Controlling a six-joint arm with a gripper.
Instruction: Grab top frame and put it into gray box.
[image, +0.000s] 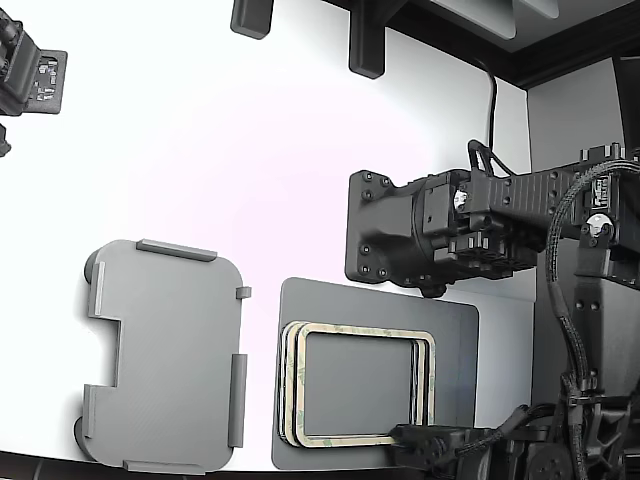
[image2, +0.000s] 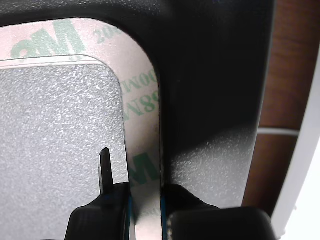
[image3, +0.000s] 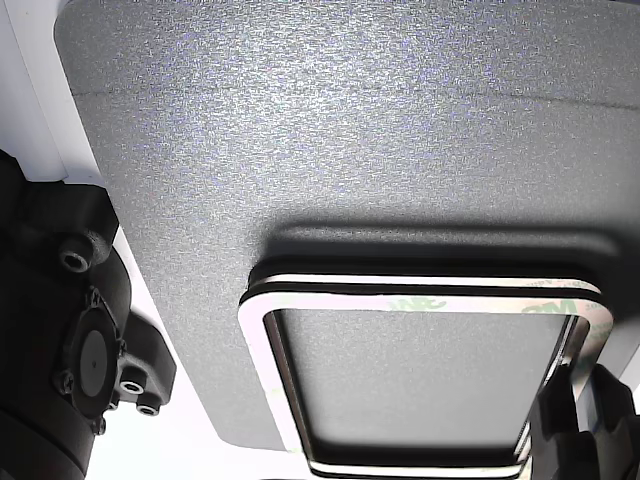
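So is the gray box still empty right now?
Empty. The gray box shows only its bare floor in the exterior view; the top frame sits on the stack on the dark mat.

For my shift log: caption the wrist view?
Jaws straddling one side of the top frame, stacked on the dark mat.

Top frame (image: 360, 331): tan-beige with faint green printed lettering; black edges show on the frames stacked beneath it. Mat (image: 455, 350) under the stack: dark gray, finely speckled texture. Gray box (image: 170, 355): uniform light gray. Table (image: 230, 170): plain white. Gripper (image2: 145, 212): black, with thin blue lines along its fingers (image2: 106, 172).
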